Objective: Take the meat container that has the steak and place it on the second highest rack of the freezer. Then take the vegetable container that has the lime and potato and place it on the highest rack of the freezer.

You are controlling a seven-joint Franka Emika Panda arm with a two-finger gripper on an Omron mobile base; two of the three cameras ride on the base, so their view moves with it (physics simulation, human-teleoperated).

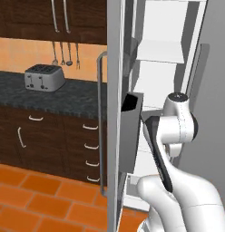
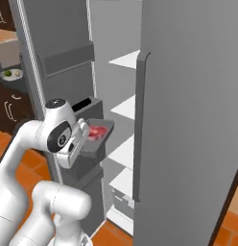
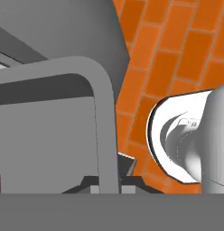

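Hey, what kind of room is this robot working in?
A home kitchen, rendered rather than real. A toaster sits on a dark speckled counter above wooden drawers, utensils hang on the wall, and a tall grey freezer stands open showing white shelves.

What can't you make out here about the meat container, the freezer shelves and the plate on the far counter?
- Meat container: right base view, its near side sits behind the robot's wrist; the steak shows partly.
- Freezer shelves: right base view, the closed door hides their right ends.
- Plate: right base view, too small to identify what's on it.
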